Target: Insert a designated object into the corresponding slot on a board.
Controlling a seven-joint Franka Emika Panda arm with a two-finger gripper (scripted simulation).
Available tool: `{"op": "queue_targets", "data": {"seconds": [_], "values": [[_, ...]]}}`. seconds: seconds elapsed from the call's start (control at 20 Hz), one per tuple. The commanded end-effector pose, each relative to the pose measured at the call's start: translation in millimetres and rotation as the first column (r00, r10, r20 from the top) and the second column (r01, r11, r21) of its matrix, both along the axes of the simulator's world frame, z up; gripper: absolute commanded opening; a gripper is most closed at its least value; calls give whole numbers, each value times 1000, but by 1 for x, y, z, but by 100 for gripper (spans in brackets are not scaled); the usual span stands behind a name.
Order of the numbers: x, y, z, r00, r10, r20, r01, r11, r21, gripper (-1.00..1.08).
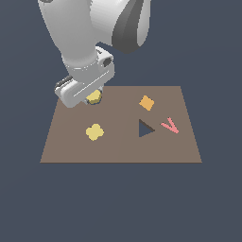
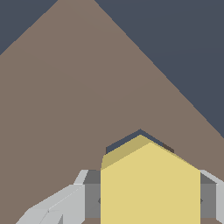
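Pinching small yellow hexagonal block (image 2: 148,183) in grey gripper (image 2: 148,199), hovering over dark hexagonal slot (image 2: 131,139) in flat brown board (image 1: 118,146); next, probably lowering squarely.

Matt brown board (image 1: 118,146); smooth, matt yellow block (image 2: 148,183).

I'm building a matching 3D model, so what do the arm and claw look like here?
The arm is bulky, rounded and glossy white, with a dark grey band at the joint beside it. Below it a light grey wrist block carries a small rounded knob. The claw is a blocky light grey bar. In the wrist view its fingers are angular, light grey with darker grey inner faces. No cables or markings show.
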State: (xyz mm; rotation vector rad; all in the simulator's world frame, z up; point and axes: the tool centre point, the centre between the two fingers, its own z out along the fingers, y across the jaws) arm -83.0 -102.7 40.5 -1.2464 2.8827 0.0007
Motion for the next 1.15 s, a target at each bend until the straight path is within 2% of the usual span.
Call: {"op": "queue_targets", "data": {"seconds": [0.0,0.6,0.65,1.1], "values": [[-1,0,0,1000,-24,0,24,1000,0,-100],[-2,0,-10,999,-34,0,34,999,1,-100],[-2,0,-10,999,-34,0,34,999,1,100],[-2,0,-10,999,-34,0,34,999,1,100]]}}
